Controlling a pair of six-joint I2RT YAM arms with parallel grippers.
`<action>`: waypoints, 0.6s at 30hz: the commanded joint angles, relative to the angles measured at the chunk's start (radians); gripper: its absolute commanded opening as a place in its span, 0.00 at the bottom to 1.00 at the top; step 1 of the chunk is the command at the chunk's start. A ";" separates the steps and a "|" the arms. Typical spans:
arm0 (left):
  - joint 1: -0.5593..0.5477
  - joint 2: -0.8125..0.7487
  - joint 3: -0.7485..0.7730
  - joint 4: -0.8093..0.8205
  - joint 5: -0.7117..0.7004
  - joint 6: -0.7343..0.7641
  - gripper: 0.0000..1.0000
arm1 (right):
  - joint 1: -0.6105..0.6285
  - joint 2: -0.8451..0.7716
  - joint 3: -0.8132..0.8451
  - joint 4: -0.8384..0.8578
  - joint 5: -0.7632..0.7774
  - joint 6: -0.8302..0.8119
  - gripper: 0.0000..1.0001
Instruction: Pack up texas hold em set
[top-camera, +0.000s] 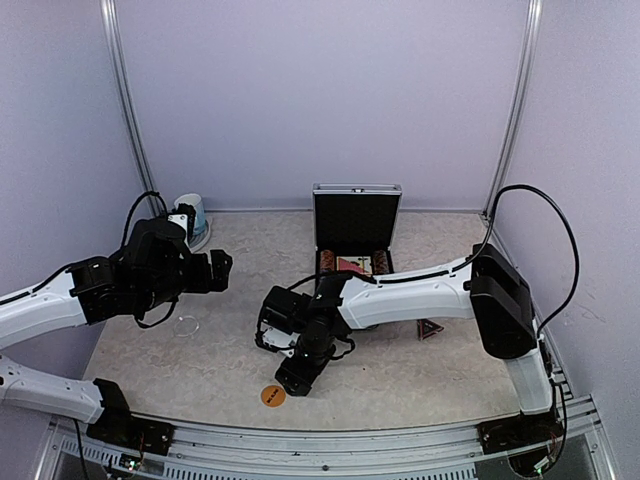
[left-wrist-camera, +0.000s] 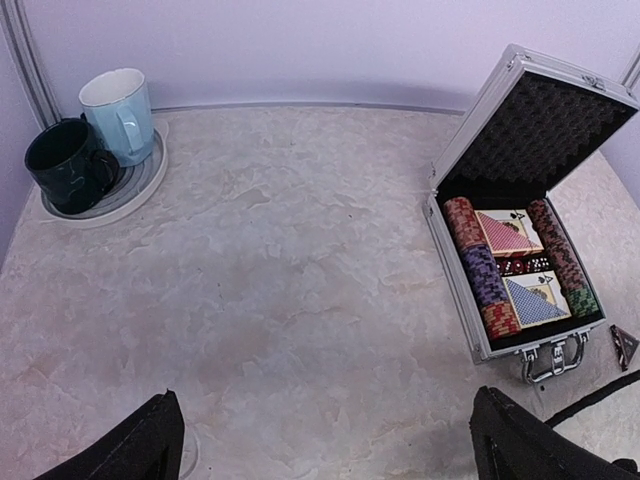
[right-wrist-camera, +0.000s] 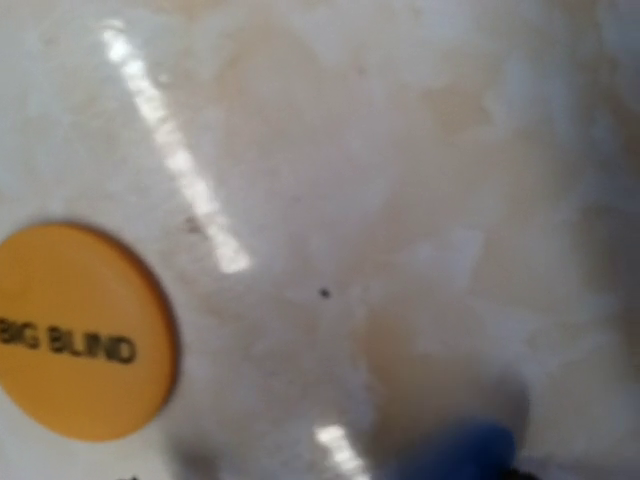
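The silver case stands open at the back, lid up. In the left wrist view the case holds chip stacks and two card decks. The orange button marked BIG BLIND lies near the front edge. The dark triangular marker lies right of centre. My right gripper points down at the table just right of the orange button; its fingers do not show. A blurred blue shape sits at the bottom of the right wrist view. My left gripper is open and empty, high on the left.
A dark green mug and a light blue mug stand on a round tray at the back left. A faint clear ring lies on the table under the left arm. Walls close the back and sides.
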 joint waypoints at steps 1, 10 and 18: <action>0.006 -0.002 -0.011 0.015 -0.001 -0.007 0.99 | -0.006 0.046 0.006 -0.027 0.029 0.003 0.77; 0.009 -0.001 -0.018 0.018 0.002 -0.004 0.99 | -0.007 0.058 0.018 -0.029 0.061 0.008 0.52; 0.012 0.001 -0.024 0.022 0.007 -0.004 0.99 | -0.007 0.044 0.011 -0.033 0.100 0.010 0.15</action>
